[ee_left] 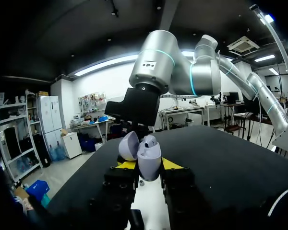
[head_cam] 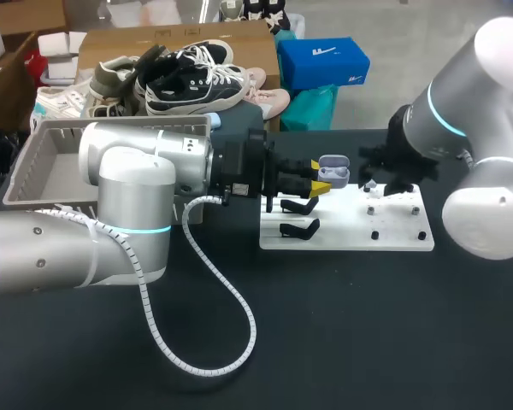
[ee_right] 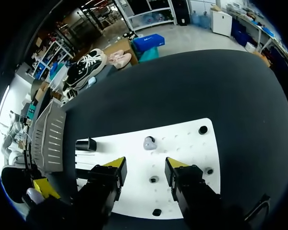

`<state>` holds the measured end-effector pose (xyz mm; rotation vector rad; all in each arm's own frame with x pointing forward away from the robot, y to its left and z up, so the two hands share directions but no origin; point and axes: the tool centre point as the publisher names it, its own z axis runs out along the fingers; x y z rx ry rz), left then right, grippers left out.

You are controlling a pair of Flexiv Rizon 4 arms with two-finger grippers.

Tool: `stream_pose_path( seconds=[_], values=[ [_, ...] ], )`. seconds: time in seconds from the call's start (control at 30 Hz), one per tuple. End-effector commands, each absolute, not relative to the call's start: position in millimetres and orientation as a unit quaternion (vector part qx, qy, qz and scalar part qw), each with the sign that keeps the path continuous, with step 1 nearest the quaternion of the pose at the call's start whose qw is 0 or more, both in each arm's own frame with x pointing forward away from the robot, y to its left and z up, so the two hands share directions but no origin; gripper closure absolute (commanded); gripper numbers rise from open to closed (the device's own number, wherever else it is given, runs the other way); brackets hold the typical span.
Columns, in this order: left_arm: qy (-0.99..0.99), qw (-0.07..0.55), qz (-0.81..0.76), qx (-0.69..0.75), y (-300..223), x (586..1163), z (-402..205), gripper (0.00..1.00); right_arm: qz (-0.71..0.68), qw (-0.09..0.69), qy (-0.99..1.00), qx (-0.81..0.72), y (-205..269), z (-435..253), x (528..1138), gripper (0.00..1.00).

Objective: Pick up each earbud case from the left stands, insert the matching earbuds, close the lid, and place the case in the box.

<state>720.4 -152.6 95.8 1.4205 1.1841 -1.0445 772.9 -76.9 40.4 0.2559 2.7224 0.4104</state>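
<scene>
— What is seen nearest?
— An open-lidded lavender earbud case (ee_left: 149, 154) is clamped between the fingers of the left gripper (ee_left: 149, 165), above the white board (ee_right: 182, 143).
— And farther on?
— The right gripper (ee_right: 145, 165) is poised over that board, fingers spread apart; one earbud (ee_right: 149, 143) is seen lying just ahead of them.

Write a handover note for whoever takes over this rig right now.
Left gripper: shut on the lavender plastic earbud case, lid open, above the white pegboard.
Right gripper: open, empty, over the board; a small lavender earbud lies there ahead of it.
Done: case picked up; both visible black stands are empty.
Left: insert the second earbud, close lid, place case in the grey slatted box.
</scene>
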Motion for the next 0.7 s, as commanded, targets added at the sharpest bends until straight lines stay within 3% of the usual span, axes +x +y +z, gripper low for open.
stream_pose_path(
  seconds=[0.03,0.7],
  values=[
    [0.486,0.487,-0.430,0.584,-152.9,721.4,95.0,1.00,0.146,0.184,0.967,0.092,-76.8,36.7,778.9,0.51],
    [0.486,0.487,-0.430,0.584,-152.9,721.4,95.0,1.00,0.146,0.178,0.968,0.096,-75.5,27.9,787.6,0.53]
  ],
)
